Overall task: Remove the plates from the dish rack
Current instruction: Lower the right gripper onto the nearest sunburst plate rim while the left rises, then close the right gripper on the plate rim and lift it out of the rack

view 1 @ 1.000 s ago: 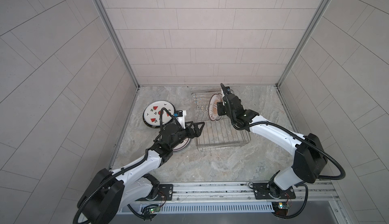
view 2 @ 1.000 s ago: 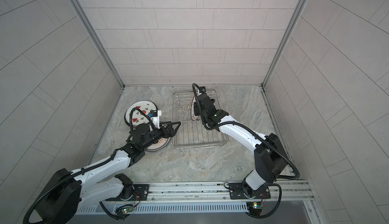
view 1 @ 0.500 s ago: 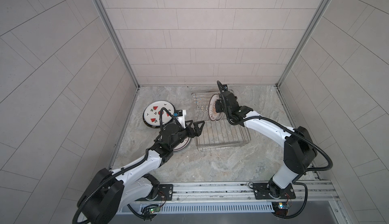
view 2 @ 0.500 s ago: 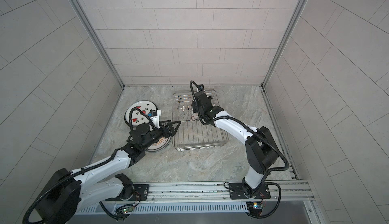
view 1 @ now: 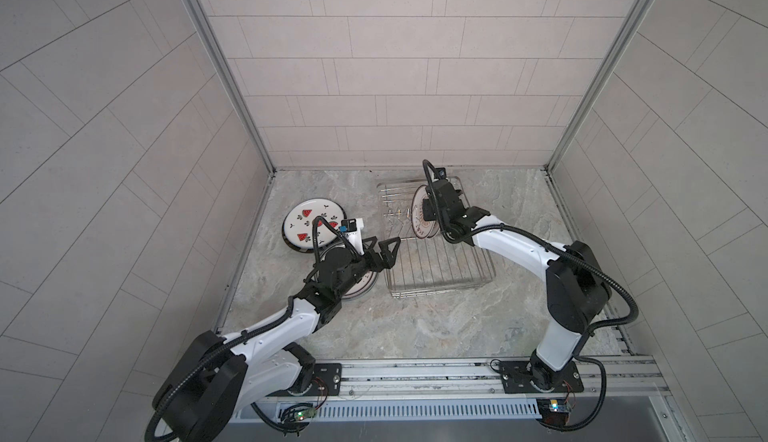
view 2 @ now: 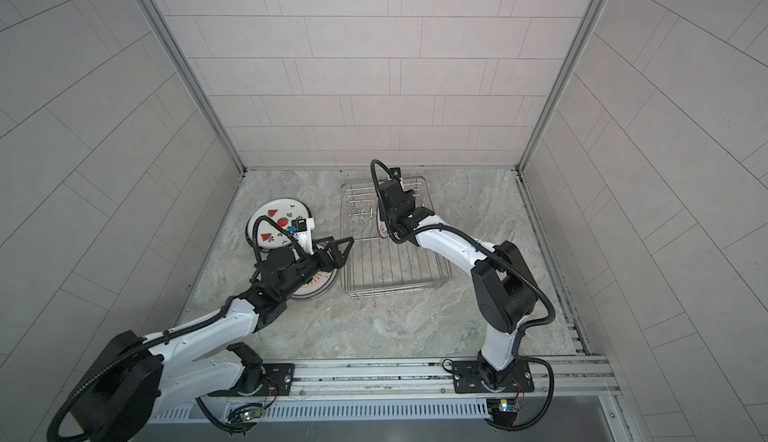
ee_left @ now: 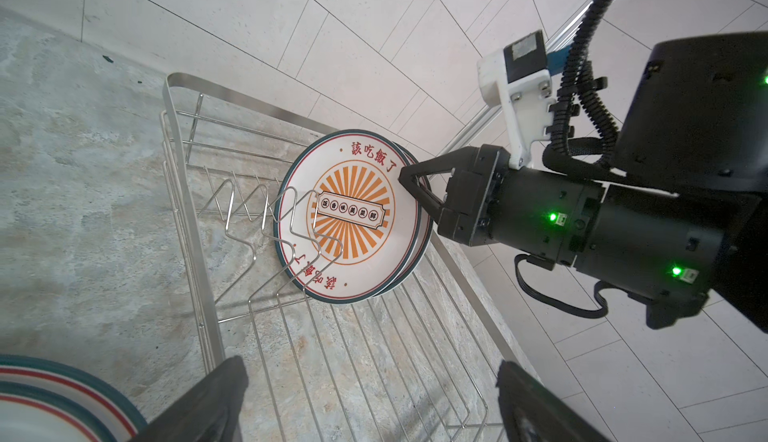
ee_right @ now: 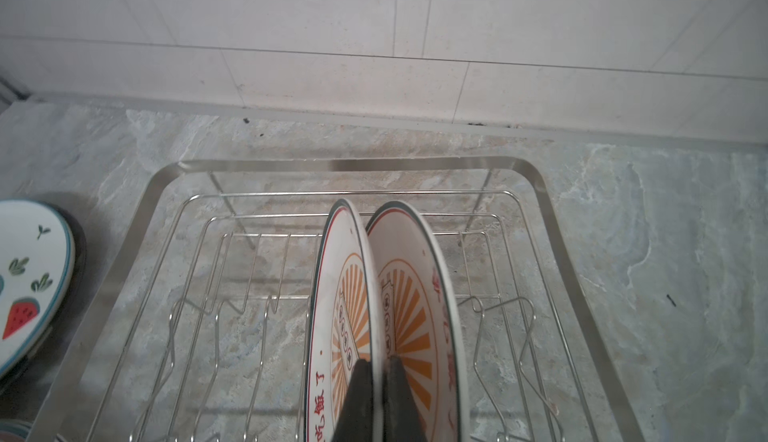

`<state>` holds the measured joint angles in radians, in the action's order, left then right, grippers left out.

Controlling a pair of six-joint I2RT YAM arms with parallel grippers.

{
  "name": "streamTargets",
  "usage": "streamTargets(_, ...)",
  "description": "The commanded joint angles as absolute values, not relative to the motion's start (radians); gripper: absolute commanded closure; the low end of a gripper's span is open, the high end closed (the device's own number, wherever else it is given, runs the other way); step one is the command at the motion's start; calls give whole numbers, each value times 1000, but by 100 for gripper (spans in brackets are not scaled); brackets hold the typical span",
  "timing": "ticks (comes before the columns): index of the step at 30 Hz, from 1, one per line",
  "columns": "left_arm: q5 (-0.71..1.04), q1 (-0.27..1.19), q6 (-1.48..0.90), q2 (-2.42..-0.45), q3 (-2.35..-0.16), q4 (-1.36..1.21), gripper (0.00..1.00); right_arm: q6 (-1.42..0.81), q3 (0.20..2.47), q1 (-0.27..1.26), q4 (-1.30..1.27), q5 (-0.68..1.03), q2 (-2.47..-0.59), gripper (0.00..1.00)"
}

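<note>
The rack (view 1: 440,290) (view 2: 395,286) stands on the marble table (view 1: 415,328), right of centre and near the back wall in both top views. Two sunburst plates stand upright in its far half, side by side and leaning together at the rim. The front plate (ee_left: 353,211) (ee_right: 332,315) rests against the zigzag prongs (ee_left: 291,228), its printed face turned toward the left arm. The rear plate (ee_right: 415,315) sits just behind it and is mostly hidden in the left wrist view. The right gripper (ee_left: 405,178) (ee_right: 376,367) reaches in from above, and its jaws are pressed together on the upper rim of the front plate, one finger (ee_right: 357,398) on the printed face and the other behind the rim. The left gripper (view 1: 380,247) (view 2: 334,244) hovers at the left edge of the rack with its jaws spread wide, holding nothing and touching no plate. Left of the rack, the watermelon plate (view 1: 313,222) (view 2: 278,222) lies flat on the table, with a dark rim showing beneath it. Just beside it and nearer the rail, a pile (view 1: 363,288) (view 2: 316,286) with a sunburst plate on top lies flat, partly covered by the left arm. Striped rims (ee_left: 41,402) of that pile show at the corner of the left wrist view.
</note>
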<state>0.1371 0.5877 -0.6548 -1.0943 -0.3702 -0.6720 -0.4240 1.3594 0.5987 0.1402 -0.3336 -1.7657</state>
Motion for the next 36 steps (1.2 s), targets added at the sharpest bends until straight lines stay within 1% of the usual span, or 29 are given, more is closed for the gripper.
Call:
streamTargets(1,110,594,-659,-1102,-345,-737,0,-431,1381,601,166,-328,-1791,98)
streamTargets(2,112,593,-659,-1106,-344,-744,0,-431,1384,604,167,-338,-1797,95)
streamTargets(5,116,593,-661,-1114,-347,-741,0,-431,1402,611,182,-354,-1816,92)
streamTargets(8,112,593,-659,-1118,-347,-738,0,-436,1418,619,195,-369,-1832,87)
streamTargets(12,111,594,-659,-1120,-345,-739,0,-442,1444,638,228,-437,-1845,81)
streamTargets(15,109,594,-661,-1119,-342,-741,0,-449,1463,640,250,-457,-1855,72)
streamTargets(16,110,594,-662,-1118,-341,-741,0,-451,1466,640,251,-460,-1857,72)
streamTargets(19,108,594,-662,-1110,-334,-742,0,-451,1470,640,249,-465,-1856,81)
streamTargets(24,99,593,-666,-1096,-326,-741,0,-437,1486,645,242,-478,-1841,90)
streamTargets(31,78,593,-670,-1072,-306,-742,0,-417,1485,650,235,-502,-1828,95)
streamTargets(36,70,592,-670,-1057,-301,-733,0,-416,1473,652,216,-510,-1796,96)
